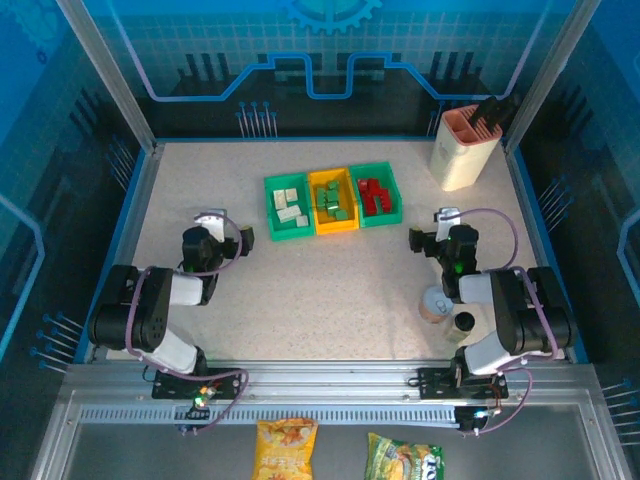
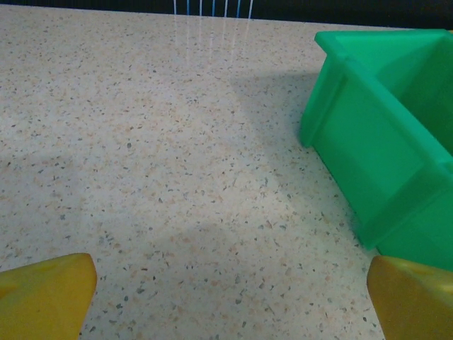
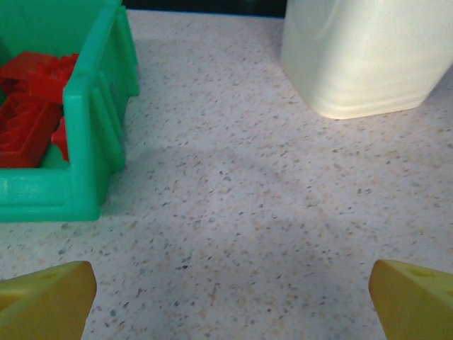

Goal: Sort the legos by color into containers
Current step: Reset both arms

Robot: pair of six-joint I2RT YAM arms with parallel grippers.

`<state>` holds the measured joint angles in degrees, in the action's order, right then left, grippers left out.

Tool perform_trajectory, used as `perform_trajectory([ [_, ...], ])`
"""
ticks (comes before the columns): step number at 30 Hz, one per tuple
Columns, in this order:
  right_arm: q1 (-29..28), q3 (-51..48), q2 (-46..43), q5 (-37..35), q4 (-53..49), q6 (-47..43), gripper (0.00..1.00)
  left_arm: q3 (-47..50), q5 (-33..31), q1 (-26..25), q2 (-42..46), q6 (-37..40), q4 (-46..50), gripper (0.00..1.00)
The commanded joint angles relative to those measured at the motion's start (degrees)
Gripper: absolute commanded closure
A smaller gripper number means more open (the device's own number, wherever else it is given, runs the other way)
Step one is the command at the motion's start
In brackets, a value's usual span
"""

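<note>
Three containers stand in a row at the table's middle back. The left green bin [image 1: 270, 210] holds cream legos [image 1: 291, 207], the yellow-orange bin [image 1: 333, 230] holds green legos [image 1: 335, 200], and the right green bin [image 1: 396, 196] holds red legos [image 1: 374, 195]. My left gripper [image 1: 226, 226] is open over bare table, left of the row. Its yellow fingertips [image 2: 49, 294] are spread wide, with the left bin's wall [image 2: 368, 156] ahead on the right. My right gripper [image 1: 432, 230] is open too, right of the row, with nothing between its fingertips [image 3: 49, 297]. The red legos [image 3: 28, 106] lie in the bin [image 3: 92, 134] at its left.
A tall cream holder [image 1: 465, 150] with a pink rim stands at the back right, its base [image 3: 361, 57] ahead of my right gripper. A small round can [image 1: 436, 305] sits by the right arm. Two snack bags [image 1: 285, 450] lie below the table's near rail.
</note>
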<state>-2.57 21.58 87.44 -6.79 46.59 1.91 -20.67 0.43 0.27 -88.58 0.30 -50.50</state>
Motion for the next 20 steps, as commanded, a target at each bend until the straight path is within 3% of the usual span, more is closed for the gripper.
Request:
perform_trajectory([
  [1, 0.02, 0.30, 0.35, 0.90, 5.60, -0.33, 0.00, -1.35, 0.91, 0.63, -0.27, 0.30, -2.11, 0.01],
  [5, -1.67, 0.83, 0.54, -2.32, 4.90, -1.42, 0.00, -1.53, -0.51, 0.58, -0.31, -0.07, -1.70, 0.01],
  [20, -2.16, 1.00, 0.61, -2.62, 4.54, -1.85, 0.00, -1.52, -0.51, 0.52, -0.30, -0.18, -1.83, 0.01],
])
